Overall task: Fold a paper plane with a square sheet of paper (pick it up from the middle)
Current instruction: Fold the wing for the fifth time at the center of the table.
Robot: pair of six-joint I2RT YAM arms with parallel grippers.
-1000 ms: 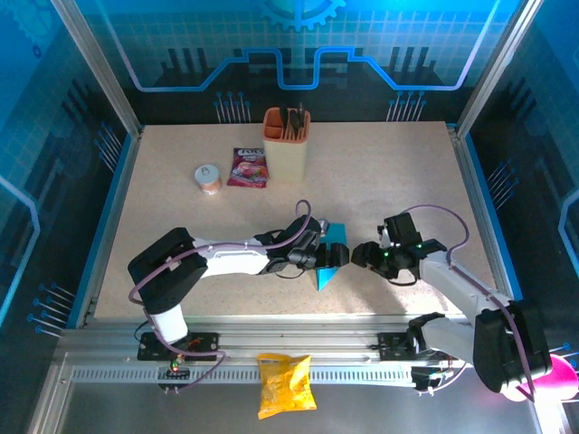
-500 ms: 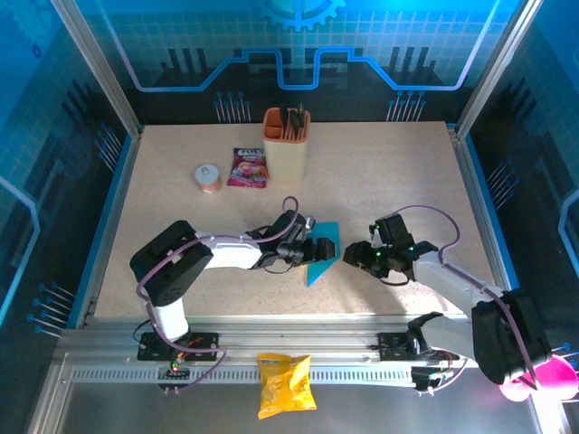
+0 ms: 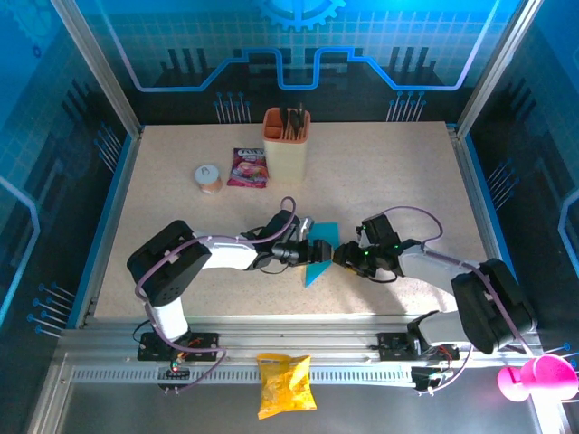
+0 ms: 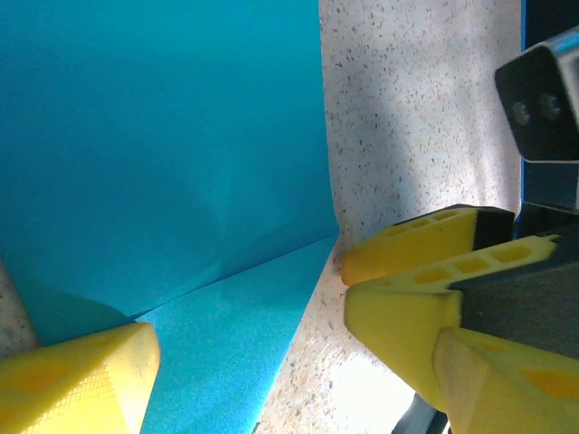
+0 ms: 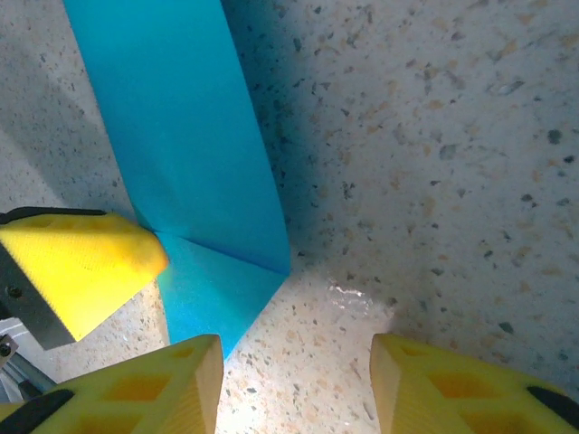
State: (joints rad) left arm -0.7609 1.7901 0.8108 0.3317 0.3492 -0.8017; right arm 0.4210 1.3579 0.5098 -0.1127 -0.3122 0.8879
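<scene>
Paper (image 3: 315, 271) lies flat, well to the arms' side of the cup (image 3: 286, 145), part-folded. Left gripper (image 3: 317, 250), fingers apart, has one pad on it. Right gripper (image 5: 294, 384), fingers apart, sits at its corner. I'd close low, nip only that edge and not skid it.

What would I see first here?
The bright blue paper, folded to a point, lies in the middle of the table. The left gripper and the right gripper meet at it from either side. A yellow bag lies on the metal ledge in front.
</scene>
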